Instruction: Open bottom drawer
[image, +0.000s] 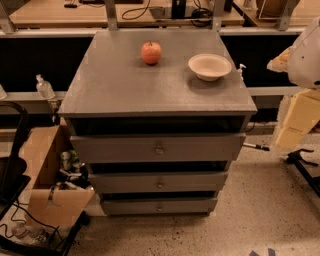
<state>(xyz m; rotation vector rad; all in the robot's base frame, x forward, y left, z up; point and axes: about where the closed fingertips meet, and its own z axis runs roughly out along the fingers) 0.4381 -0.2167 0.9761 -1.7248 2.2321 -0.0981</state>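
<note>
The bottom drawer (159, 206) is lowest in the cabinet (125, 85), its front pushed in. The bowl (210, 66) stands on top beside an apple (151, 52). The gripper (297, 117) hangs at the right edge, apart from the cabinet; its opening cannot be determined.

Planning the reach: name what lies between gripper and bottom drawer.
Camera view: the gripper sits at the right edge; between it and the bottom drawer show only speckled floor and the middle drawer's right end.

The bottom drawer (130, 206) is matt grey-painted wood
</note>
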